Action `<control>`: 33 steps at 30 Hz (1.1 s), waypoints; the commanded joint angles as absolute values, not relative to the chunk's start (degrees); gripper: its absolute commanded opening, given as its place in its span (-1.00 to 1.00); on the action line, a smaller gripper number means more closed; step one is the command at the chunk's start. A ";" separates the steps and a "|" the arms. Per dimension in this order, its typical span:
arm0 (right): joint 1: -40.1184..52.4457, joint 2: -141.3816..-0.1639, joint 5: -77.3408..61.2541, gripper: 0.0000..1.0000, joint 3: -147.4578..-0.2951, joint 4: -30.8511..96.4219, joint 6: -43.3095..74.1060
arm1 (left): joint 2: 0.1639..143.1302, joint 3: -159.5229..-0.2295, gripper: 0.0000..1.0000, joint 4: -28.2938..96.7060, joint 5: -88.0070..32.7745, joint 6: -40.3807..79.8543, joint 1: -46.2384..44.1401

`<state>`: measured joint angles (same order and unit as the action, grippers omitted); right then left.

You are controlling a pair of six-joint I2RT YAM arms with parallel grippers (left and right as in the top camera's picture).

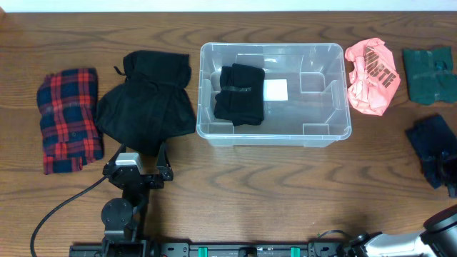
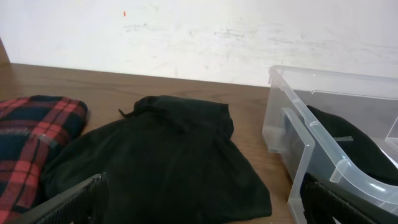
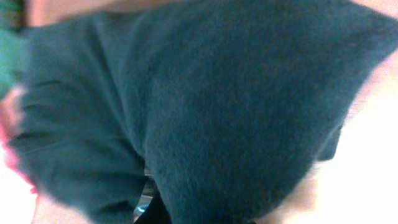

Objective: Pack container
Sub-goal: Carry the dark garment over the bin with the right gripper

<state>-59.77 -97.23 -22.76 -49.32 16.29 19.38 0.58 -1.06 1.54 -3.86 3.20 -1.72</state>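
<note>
The clear plastic container (image 1: 328, 132) stands at the middle of the table with a folded black garment (image 1: 240, 94) inside at its left and a white label (image 1: 275, 90) on its bottom. It also shows at the right of the left wrist view (image 2: 298, 143). My left gripper (image 1: 137, 170) is open and empty at the near edge of a black garment (image 1: 146, 107), which lies beyond and below its fingers (image 2: 205, 214). My right gripper (image 1: 448, 178) is at the table's right edge, shut on a dark blue garment (image 1: 430, 143) that fills the right wrist view (image 3: 236, 112) and hides the fingers.
A red and navy plaid cloth (image 1: 68, 118) lies at the far left, also in the left wrist view (image 2: 31, 143). A pink garment (image 1: 371, 75) lies just right of the container. A dark green cloth (image 1: 428, 71) lies at the far right back.
</note>
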 commanded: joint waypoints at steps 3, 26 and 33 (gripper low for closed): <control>-59.05 -87.11 -36.73 -0.98 -49.98 16.05 18.11 | 0.23 -0.23 0.96 3.66 -4.27 3.11 -1.96; -1.91 -63.09 -22.83 -0.97 -57.01 17.12 28.69 | 0.23 -0.23 0.96 3.64 -4.27 3.09 -1.96; 14.50 -70.59 -13.43 -0.97 -57.41 16.29 28.82 | 0.23 -0.23 0.96 3.64 -4.27 3.11 -1.96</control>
<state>9.32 -67.70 -19.99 -56.18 16.91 28.10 0.58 -1.06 1.54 -3.88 3.20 -1.72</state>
